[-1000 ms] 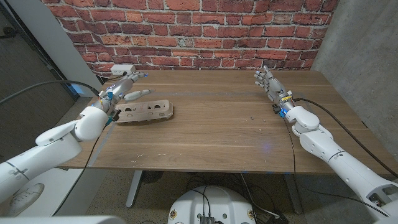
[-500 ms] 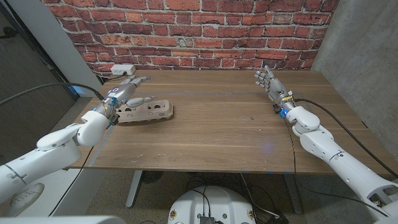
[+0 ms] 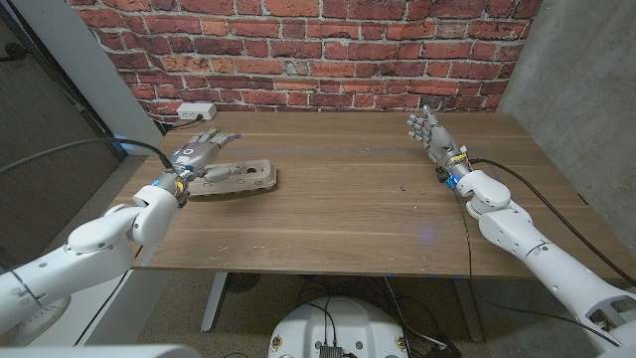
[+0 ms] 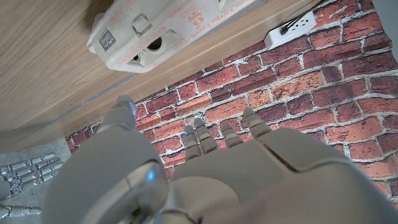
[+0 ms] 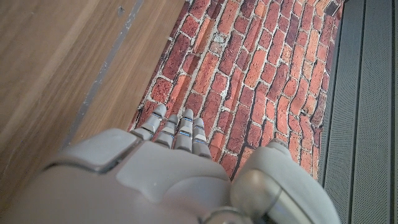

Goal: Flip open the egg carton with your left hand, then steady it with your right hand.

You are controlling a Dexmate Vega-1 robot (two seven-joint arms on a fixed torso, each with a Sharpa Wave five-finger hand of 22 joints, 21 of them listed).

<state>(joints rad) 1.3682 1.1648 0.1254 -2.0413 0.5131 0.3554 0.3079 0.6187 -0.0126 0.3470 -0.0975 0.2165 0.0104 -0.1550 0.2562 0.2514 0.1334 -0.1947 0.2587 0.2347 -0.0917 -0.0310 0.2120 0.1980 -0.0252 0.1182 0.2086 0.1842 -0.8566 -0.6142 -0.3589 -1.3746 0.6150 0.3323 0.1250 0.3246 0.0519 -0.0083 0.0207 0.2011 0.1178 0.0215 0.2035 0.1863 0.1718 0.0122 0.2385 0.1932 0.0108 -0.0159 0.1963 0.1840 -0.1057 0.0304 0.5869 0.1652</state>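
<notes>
The left hand [image 3: 202, 154] hovers with its fingers spread, holding nothing, just over the closed egg carton [image 3: 234, 179] at the worktop's [image 3: 348, 199] nine o'clock side. I think the fingertips should hook under the lid edge and lift slowly. The right hand [image 3: 429, 132] waits open at two o'clock, well apart.

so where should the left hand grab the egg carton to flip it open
Probably the lid's long front edge, on the side facing the robot. The egg carton lies closed and flat, lengthwise across the table, and the left hand is over its left end, fingers spread, holding nothing. Hooking fingertips under that lip and lifting away looks best; which long side has the hinge isn't clear.
</notes>
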